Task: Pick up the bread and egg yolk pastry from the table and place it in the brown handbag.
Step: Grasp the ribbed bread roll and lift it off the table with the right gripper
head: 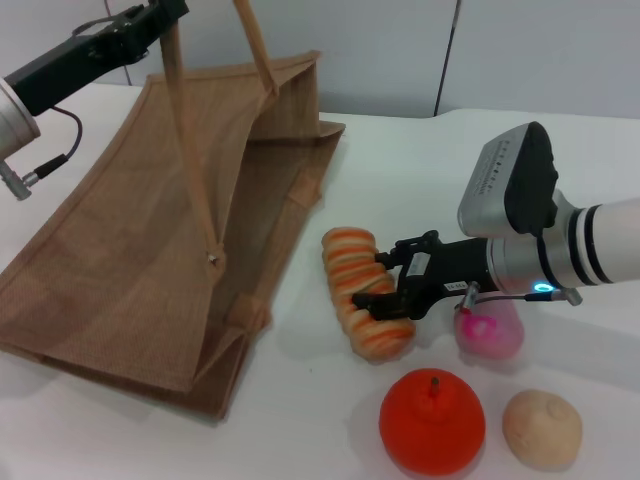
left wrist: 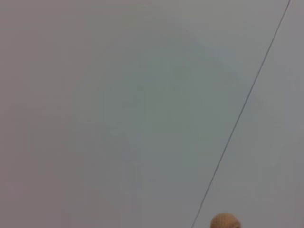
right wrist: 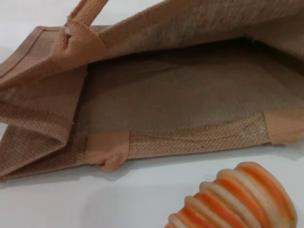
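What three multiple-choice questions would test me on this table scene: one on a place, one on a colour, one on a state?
1. Where does the bread lie?
A. Inside the bag
B. On the table beside the brown handbag
C. On the red fruit

2. The egg yolk pastry is:
A. Pale tan
B. Green
C. Blue

3. The bag's handle is:
A. Flat on the table
B. Lifted by the left gripper
C. Cut off

Answers: 1 B, the right gripper straddles it on the table; 2 A, a tan dome; 3 B, the strap rises, mouth open.

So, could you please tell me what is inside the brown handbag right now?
Nothing shows inside the handbag: the right wrist view looks into its open mouth and sees only bare jute lining. The deeper corners are hidden. The bread lies on the table, between the right gripper's fingers.
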Controlling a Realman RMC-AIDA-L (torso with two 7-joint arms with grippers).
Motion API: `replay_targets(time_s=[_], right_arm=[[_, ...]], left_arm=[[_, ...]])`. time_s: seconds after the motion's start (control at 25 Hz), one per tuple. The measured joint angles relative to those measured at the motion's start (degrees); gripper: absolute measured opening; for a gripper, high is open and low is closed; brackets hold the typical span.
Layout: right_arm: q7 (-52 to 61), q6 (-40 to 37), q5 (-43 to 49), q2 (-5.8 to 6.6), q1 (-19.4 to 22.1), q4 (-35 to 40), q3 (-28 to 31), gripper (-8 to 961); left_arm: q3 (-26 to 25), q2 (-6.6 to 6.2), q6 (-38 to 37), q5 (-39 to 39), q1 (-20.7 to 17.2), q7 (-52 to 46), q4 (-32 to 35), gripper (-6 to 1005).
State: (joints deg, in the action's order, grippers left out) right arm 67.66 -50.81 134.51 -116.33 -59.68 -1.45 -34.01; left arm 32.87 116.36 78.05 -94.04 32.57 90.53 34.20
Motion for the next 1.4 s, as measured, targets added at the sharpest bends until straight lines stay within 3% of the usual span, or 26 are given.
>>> replay_targets(time_s=[0.4, 1.08, 1.4], right_arm=[[-0.36, -0.25, 0.12, -0.03, -0.09, -0.14, -0.01, 640], [-0.52, -1.29, -0.44, 0.12, 0.17, 0.44, 1.38, 477], [-0.43, -10.96, -0.67, 0.25, 3.38, 7.99, 5.84, 438]], left_arm=[[0.08, 0.00, 0.00, 0.00, -0.05, 0.00, -0.01, 135], [0.40, -0.07, 3.45, 0.39, 0.21, 0.00, -0.01, 138], [0.66, -0.09, 3.72, 0.69, 0.74, 0.00, -0.01, 139]])
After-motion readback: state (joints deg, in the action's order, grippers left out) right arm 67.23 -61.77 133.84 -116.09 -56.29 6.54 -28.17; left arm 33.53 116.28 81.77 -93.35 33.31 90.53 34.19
